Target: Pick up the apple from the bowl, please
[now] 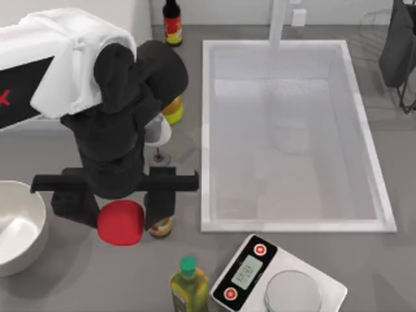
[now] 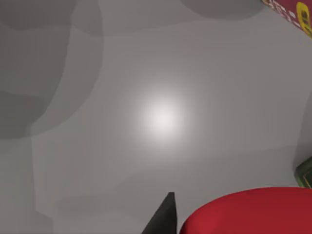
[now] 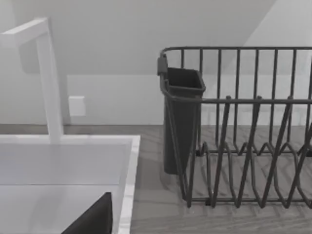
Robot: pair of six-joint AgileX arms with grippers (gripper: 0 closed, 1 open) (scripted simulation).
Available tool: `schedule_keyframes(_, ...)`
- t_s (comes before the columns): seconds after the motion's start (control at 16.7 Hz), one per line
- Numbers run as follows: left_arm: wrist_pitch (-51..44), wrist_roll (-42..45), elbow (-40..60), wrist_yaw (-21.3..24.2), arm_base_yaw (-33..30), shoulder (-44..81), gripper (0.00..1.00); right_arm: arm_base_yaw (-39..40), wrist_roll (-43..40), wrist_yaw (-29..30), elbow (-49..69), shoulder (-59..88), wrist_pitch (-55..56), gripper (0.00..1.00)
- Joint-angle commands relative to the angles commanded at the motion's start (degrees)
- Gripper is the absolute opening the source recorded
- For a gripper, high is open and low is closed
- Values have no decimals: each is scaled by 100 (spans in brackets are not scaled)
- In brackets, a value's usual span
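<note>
**Apple out of the bowl, held over the desk**

You've got the apple (image 1: 120, 222) clamped in the left claw (image 1: 116, 207), one black finger on each side. It sits clear of the bowl (image 1: 19, 224), just to the right of the rim, over bare grey desk (image 1: 364, 253). From the top view the pick looks done or nearly so; I can't tell how high the lift is.

Left wrist view: apple (image 2: 248, 210) glossy, smooth, rounded but slightly blocky; one dark fingertip (image 2: 163, 218) beside it, shiny desk below.

Bowl is thick-rimmed, smooth and pale inside, apparently empty.

Nearby: green-capped oil bottle (image 1: 188, 285), scale (image 1: 276, 278) with a steel plate, white sink (image 1: 289, 130).

Right arm is parked by the wire dish rack (image 3: 243, 126); whether its claw is open or closed I can't tell.
</note>
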Motion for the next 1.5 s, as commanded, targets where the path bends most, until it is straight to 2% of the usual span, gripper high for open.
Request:
schedule_keyframes(0.3, 934, 15, -854, 20, -39, 231, 0, 0, 0, 0, 0, 0, 0, 100)
schedule_keyframes(0.54, 1669, 35, -1072, -21, -104, 378, 0, 0, 0, 0, 0, 0, 0, 100)
schedule_keyframes(0.9, 1885, 40, -1075, -58, -98, 404, 0, 0, 0, 0, 0, 0, 0, 100)
schedule_keyframes(1.5, 1885, 40, -1075, -58, -98, 404, 75, 0, 0, 0, 0, 0, 0, 100)
